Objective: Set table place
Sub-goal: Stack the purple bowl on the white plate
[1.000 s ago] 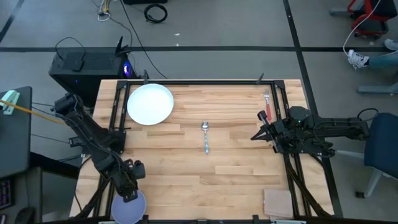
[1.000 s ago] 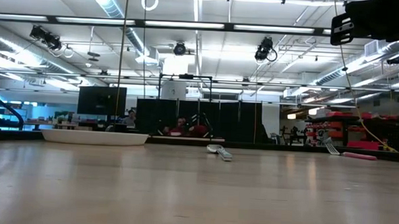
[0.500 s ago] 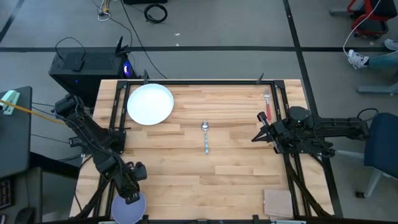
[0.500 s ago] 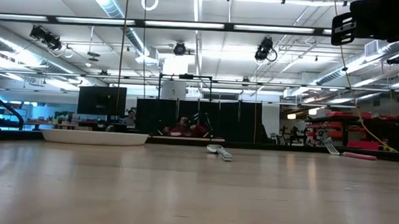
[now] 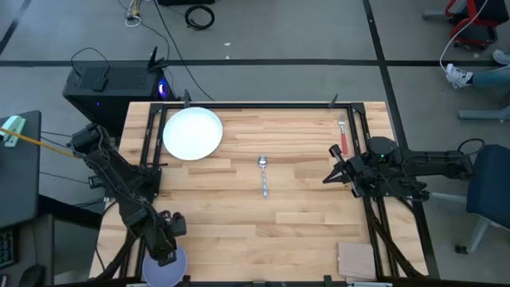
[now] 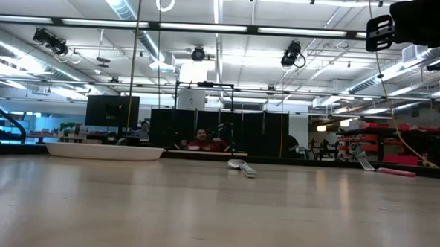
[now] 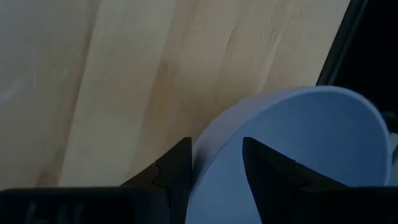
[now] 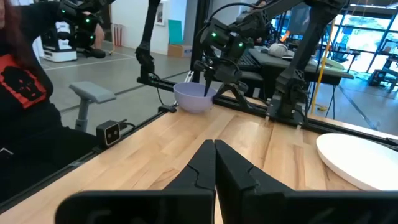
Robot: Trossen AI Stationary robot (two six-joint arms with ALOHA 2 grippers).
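The lavender-blue bowl point(image 5: 172, 270) stands on its base at the table's near left corner; it also shows in the right wrist view point(image 8: 195, 98). My left gripper point(image 5: 165, 249) is open over it, its fingers on either side of the bowl's rim point(image 7: 214, 134). The white plate point(image 5: 192, 133) lies at the far left. The silver spoon point(image 5: 263, 175) lies at mid-table. The red-handled fork point(image 5: 343, 137) lies at the far right. My right gripper point(image 5: 327, 175) is shut and empty, above the table's right side, near the fork. My left gripper point(image 7: 216, 163) comes at the bowl from above, one finger point(image 7: 177, 165) outside the wall and one finger point(image 7: 264, 165) inside, at the rim's table-facing side. I cannot tell whether either finger touches the bowl, which rests on the table.
A tan square pad point(image 5: 356, 259) lies at the near right corner. Black rails point(image 5: 151, 135) point(image 5: 365, 143) run along the table's left and right sides. A person in a dark shirt point(image 8: 18, 93) shows beyond the table's near edge in the right wrist view.
My left gripper has moved a little toward the table's near edge, over the bowl.
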